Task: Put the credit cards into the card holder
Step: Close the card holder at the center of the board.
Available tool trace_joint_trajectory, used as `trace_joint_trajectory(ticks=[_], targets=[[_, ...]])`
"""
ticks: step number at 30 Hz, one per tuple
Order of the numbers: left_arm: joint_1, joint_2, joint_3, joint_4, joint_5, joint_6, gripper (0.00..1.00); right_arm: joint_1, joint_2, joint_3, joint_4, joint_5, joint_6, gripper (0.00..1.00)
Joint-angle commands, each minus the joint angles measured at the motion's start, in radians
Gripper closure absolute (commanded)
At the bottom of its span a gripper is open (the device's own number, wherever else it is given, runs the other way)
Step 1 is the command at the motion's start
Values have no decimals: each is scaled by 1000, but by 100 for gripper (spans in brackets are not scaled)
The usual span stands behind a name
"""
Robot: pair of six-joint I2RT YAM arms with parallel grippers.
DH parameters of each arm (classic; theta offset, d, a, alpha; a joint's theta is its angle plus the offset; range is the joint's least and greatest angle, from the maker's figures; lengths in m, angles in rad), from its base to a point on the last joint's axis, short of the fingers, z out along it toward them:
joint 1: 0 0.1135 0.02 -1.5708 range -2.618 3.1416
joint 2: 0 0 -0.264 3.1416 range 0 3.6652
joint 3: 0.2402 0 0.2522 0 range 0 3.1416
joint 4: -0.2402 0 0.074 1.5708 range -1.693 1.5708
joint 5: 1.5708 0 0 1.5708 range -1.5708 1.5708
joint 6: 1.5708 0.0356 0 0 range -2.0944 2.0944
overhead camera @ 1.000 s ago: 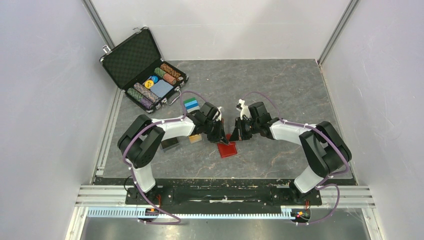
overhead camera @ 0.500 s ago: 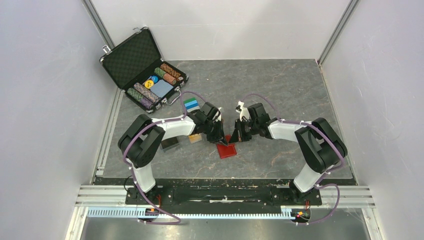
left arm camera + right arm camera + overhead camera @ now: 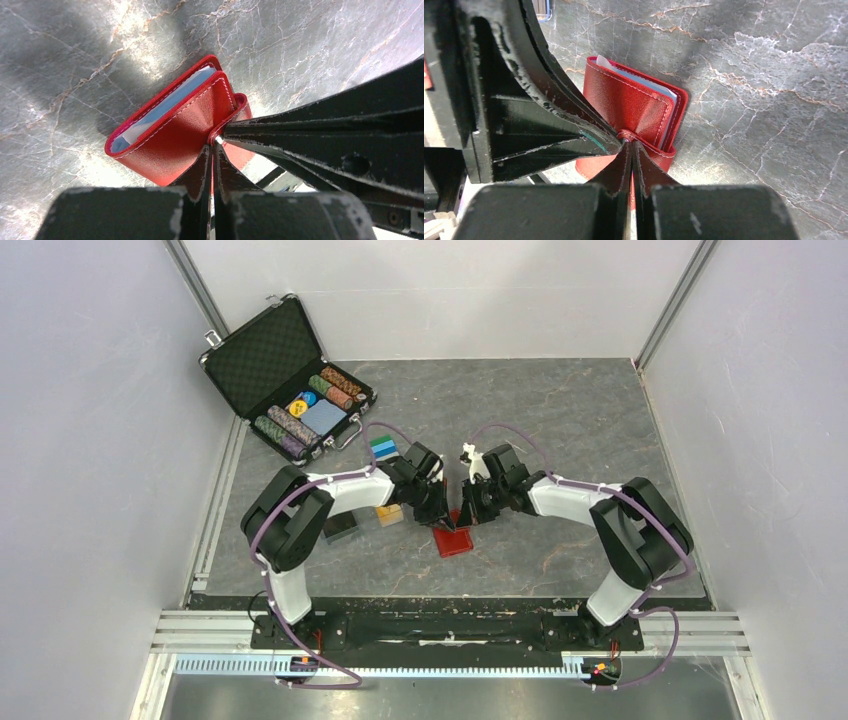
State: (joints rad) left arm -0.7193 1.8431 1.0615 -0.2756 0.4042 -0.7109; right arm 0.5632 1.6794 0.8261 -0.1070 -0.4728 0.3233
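Observation:
The red card holder point(image 3: 455, 540) lies folded on the grey table between the two arms. A pale grey-blue credit card point(image 3: 165, 107) shows at its open edge, also seen from the right wrist point(image 3: 651, 85). My left gripper point(image 3: 446, 518) is shut, its tips point(image 3: 215, 145) against the clasp strap at the holder's point(image 3: 170, 130) edge. My right gripper point(image 3: 466, 515) is shut too and meets the same strap from the other side point(image 3: 629, 145), over the holder point(image 3: 634, 107). A thin red sliver shows between each pair of fingers. Orange-gold cards point(image 3: 390, 516) peek out under the left arm.
An open black chip case point(image 3: 270, 360) with rows of poker chips stands at the back left. A small black box point(image 3: 340, 528) sits beside the left arm. A blue-and-green striped stack point(image 3: 382, 448) lies behind the left wrist. White walls close in both sides.
The right arm has shifted a little left, bringing its gripper closer against the left one at the holder's strap. The holder has hardly moved.

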Motion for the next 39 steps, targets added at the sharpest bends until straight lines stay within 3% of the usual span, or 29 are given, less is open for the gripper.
trace_joint_trajectory(ticks=[1,11,16,21,28,39], targets=[[-19,96,-16,-65,-114,-10,98,76,69,-53,-176,225,-81,100],[-45,126,-56,-65,-172,-35,98,122,122,-102,-203,276,-60,100],[-52,33,-112,53,-145,-36,98,119,-10,-154,-38,147,-31,100],[-54,-52,-110,155,-81,-42,98,85,-115,-133,25,103,24,99],[-54,-85,-68,143,-65,-61,98,10,-187,-134,99,19,90,93],[-76,-101,-23,19,-100,-44,98,-3,-199,-136,98,-24,97,87]])
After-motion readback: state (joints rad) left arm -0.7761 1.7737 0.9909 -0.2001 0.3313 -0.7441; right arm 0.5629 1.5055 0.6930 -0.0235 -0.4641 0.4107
